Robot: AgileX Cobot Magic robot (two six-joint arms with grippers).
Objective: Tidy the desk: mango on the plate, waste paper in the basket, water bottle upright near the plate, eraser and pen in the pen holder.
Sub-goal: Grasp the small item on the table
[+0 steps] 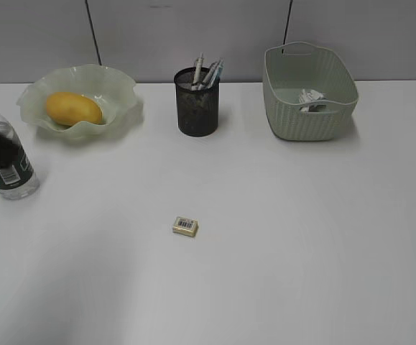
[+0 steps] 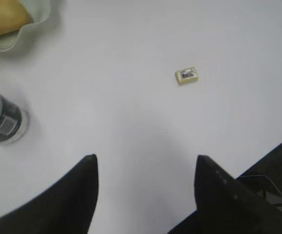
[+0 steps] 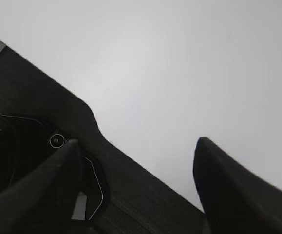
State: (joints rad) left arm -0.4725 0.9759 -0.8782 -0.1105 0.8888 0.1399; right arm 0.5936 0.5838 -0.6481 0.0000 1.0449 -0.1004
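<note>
The mango (image 1: 73, 108) lies on the ruffled green plate (image 1: 118, 86) at the back left. The water bottle (image 1: 6, 169) stands upright left of the plate, partly behind a dark blur of my left arm. The eraser (image 1: 185, 226) lies alone mid-desk; it also shows in the left wrist view (image 2: 187, 76). The black pen holder (image 1: 197, 108) holds pens (image 1: 206, 74). The waste paper (image 1: 310, 98) lies in the basket (image 1: 290, 118). My left gripper (image 2: 145, 163) is open and empty above the desk. My right gripper (image 3: 138, 146) is open and empty over the desk's front edge.
The white desk (image 1: 301, 237) runs wide around the eraser. A grey wall panel stands behind it. In the right wrist view a dark robot base (image 3: 33, 112) lies below the desk edge.
</note>
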